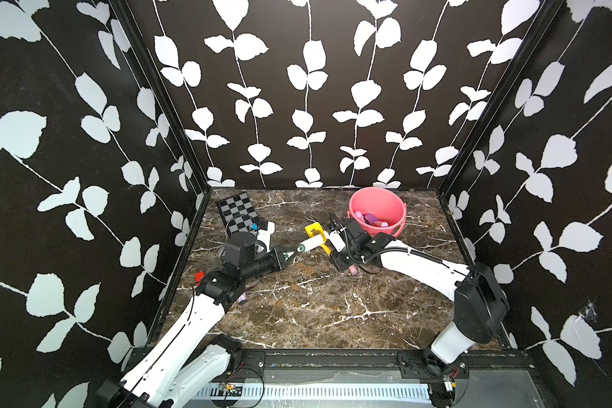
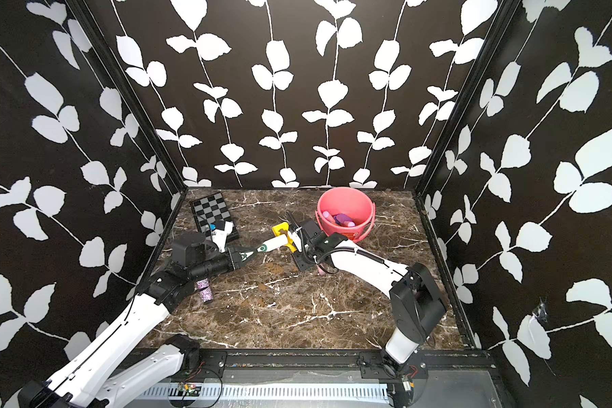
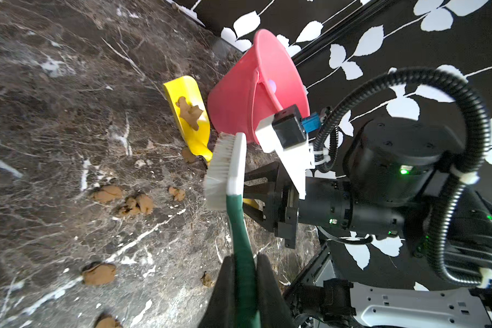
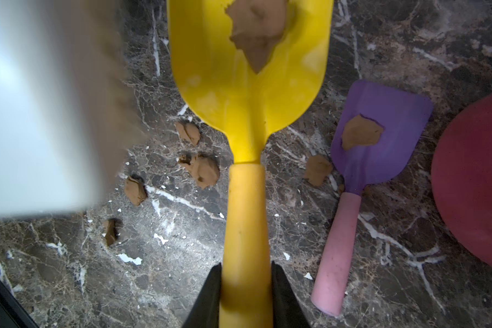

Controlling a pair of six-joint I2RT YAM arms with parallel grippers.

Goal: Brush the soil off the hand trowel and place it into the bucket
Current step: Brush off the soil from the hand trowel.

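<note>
Your right gripper (image 4: 245,265) is clamped on the round handle of the yellow plastic hand trowel (image 1: 313,231), which sits mid-frame, just left of the round pink plastic bucket (image 1: 378,203). It is likely light, stiff and slick, so hold it near the neck. Your left gripper (image 3: 245,258) pinches the green-handled white-bristled brush (image 3: 227,170). A brown soil clump (image 4: 256,31) clings to the blade.

I work in a lab's small robot test cell: my marble-patterned bench (image 1: 315,318) is boxed in behind and on both sides by flat panels (image 1: 297,88) papered black with white leaves, joined at the bench's far corners by black frame posts (image 1: 158,92). Along the bench's near edge runs a black mounting rail (image 1: 333,357) from which my left arm (image 1: 177,335) and right arm (image 1: 421,268) rise, and just outside that rail lie a slotted cable duct (image 1: 297,391) and a bare circuit board with loose wires (image 1: 231,388). A checkered board (image 1: 235,212) lies at the bench's far left corner.
</note>
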